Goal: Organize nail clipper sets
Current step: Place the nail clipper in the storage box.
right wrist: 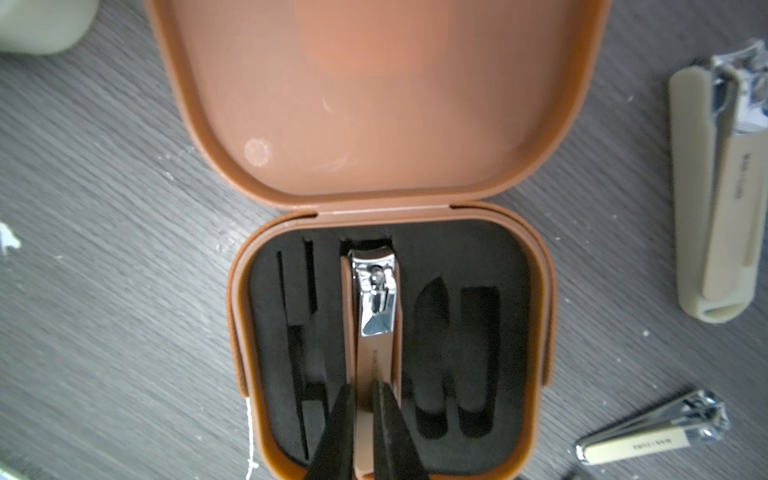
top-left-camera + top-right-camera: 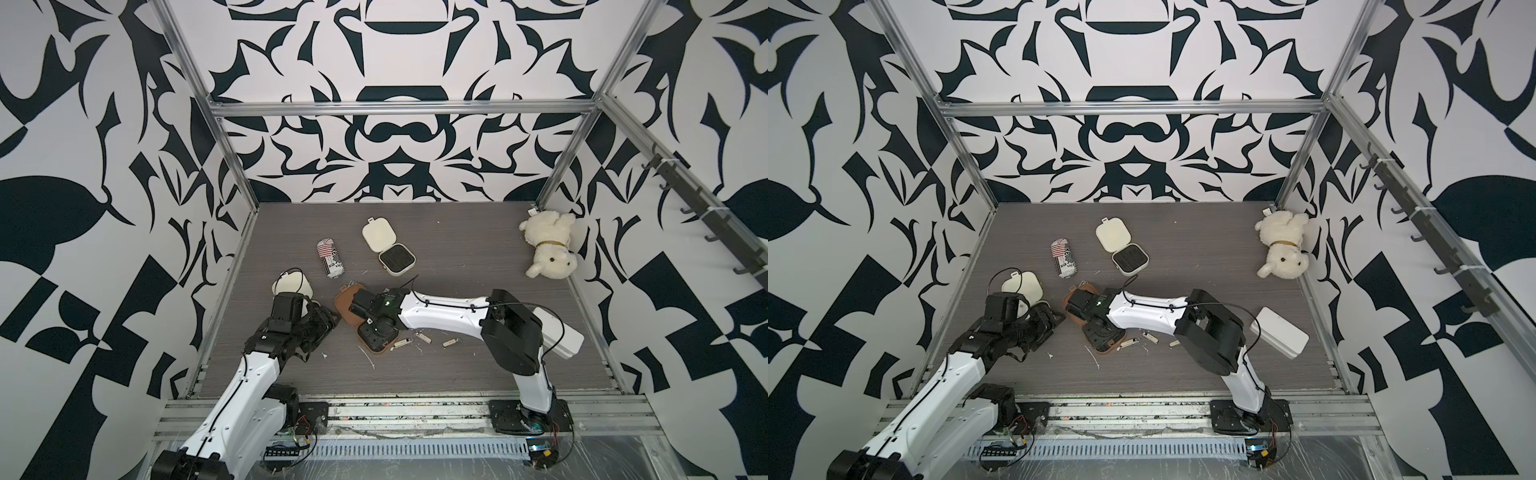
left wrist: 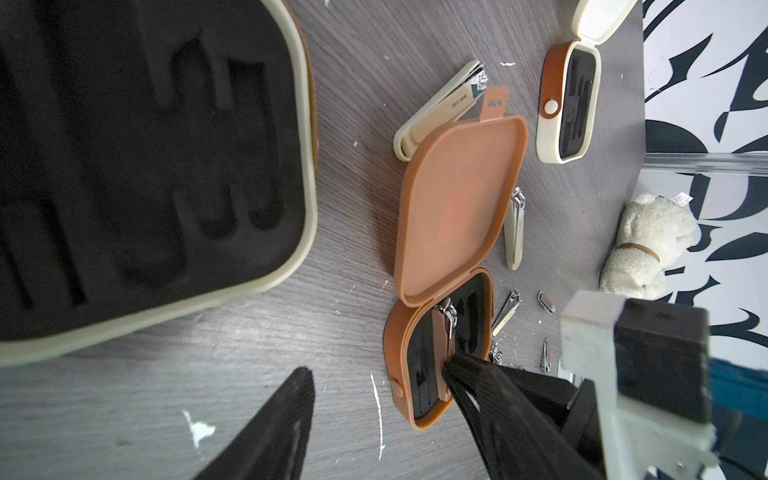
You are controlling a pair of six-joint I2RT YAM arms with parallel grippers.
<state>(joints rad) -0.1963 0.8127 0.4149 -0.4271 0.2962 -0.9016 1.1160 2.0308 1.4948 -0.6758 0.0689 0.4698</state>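
Note:
The brown case [image 1: 245, 332] lies open mid-table with its lid [image 1: 386, 95] flat. A brown clipper [image 1: 374, 332] sits in its black foam's middle slot. My right gripper [image 1: 365, 384] hangs over the clipper's tail end, jaws down to a narrow slit, the tips over the clipper. Whether they pinch it does not show. My left gripper [image 3: 379, 368] stands open and empty beside the brown lid [image 2: 345, 303], next to an open cream case [image 3: 307, 124]. Another open cream case [image 2: 397, 259] lies farther back. Loose cream clippers [image 2: 423, 337] lie to the right of the brown case.
A crushed striped can [image 2: 331, 257] lies behind the left arm. A white plush dog [image 2: 548, 245] sits in the back right corner. A white box [image 2: 1281, 334] rests by the right arm's elbow. Metal frame rails border the table.

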